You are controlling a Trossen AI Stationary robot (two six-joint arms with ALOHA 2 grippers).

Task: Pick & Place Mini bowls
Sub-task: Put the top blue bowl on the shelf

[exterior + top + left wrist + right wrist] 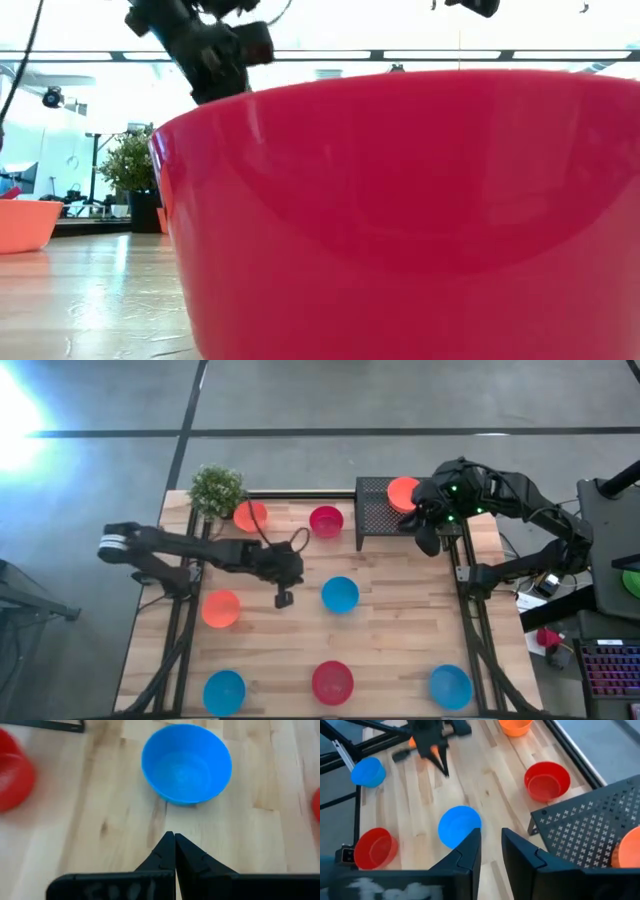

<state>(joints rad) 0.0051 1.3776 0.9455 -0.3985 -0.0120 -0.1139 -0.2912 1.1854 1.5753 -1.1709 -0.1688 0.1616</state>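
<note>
Left gripper (283,598) middle of frame, fingers (172,851) pressed together, holding nothing, just left of small round blue plastic bowl (340,594). Right gripper (427,540) upper right, fingers (470,851) a little apart, empty, beside black metal rack (377,510). Small round orange plastic bowl (403,493) sits on rack. Other bowls, red, orange, blue, spread over wooden table (400,630). Small green potted plant (216,488) upper left corner.

The 2 robot arms are matte black with chunky jointed housings. The left arm (190,550) carries a looping black cable and a pale grey end cap; the right arm (500,495) shows small green lights.
</note>
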